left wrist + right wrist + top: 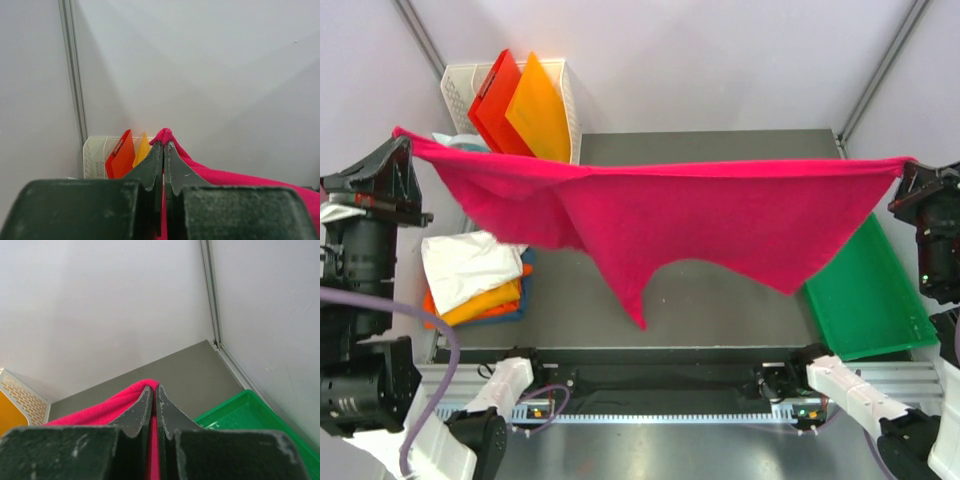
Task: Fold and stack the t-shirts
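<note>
Hanging stretched above the grey table [720, 300], the large crimson-pink cloth t-shirt [720, 220] spans almost the table's full width. Top edge is taut, with one loose point drooping toward the table's near-middle. Can't tell if that point touches the surface.

Over the table's far-left side the left gripper [408, 140] [163, 145] pinches one corner: jaws pressed together, only a nub of cloth past the tips. Over the table's right edge the right gripper [905, 168] [152, 387] does the same, clamped onto the other corner. Looks like spread-and-lay-flat before the first fold.

- Table's left edge: stack with a loosely folded white cloth shirt [465, 265] on top, and an orange shirt [490, 302] and blue shirt [528, 280] under it.
- Table's far-left corner: white perforated plastic basket [455, 90] holding a rigid red board [495, 95] and orange board [540, 110].
- Table's right edge: green plastic tray [865, 290].

Risks, my read:
- **Thin corner bite.** More tension between the arms could pull cloth out of either pincer, and the shirt drops in a heap.
- **Twisted body.** It hangs twisted, not flat, so lowering as is would lay a crease in.
- **Left-end snag.** The left end sits near the boards and over the stack. A downward sweep could snag the basket or drag the white one off.
</note>
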Motion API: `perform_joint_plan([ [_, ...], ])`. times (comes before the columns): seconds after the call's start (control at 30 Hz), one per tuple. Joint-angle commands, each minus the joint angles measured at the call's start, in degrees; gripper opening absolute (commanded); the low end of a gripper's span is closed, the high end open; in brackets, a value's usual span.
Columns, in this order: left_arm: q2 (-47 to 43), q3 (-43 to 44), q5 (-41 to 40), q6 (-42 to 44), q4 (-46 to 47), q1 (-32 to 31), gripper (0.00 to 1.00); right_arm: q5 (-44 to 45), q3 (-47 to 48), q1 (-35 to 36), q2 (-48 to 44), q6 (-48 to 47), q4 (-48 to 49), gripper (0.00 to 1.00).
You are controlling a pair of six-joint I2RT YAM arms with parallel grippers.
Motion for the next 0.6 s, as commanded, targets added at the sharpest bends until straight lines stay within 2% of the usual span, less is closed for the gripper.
perform_joint_plan([
  [0.0, -0.34, 2.45, -3.47, 0.52, -0.84, 0.72, 0.0, 4.08, 6.78, 0.11, 0.74, -2.26, -2.26, 0.0],
  [0.23, 1.41, 0.62, -2.69, -0.18, -0.41, 0.64, 0.0, 5.49, 9.34, 1.42, 4.16, -2.88, -2.18, 0.0],
  [0.33, 3.78, -3.6, -1.89, -0.62, 0.47, 0.64, 0.0, 5.31, 4.78, 1.42, 5.4, -0.25, -1.05, 0.0],
  [0.47, 6.77, -12.63, -0.75, 0.25, 4.15, 0.64, 0.0, 3.82, -8.64, 1.34, 6.02, 2.47, 5.72, 0.0],
  [0.57, 9.41, -18.17, -0.4, 1.83, 8.72, 0.72, 0.0, 2.33, -15.15, 0.9, 8.56, 3.71, 10.2, 0.0],
])
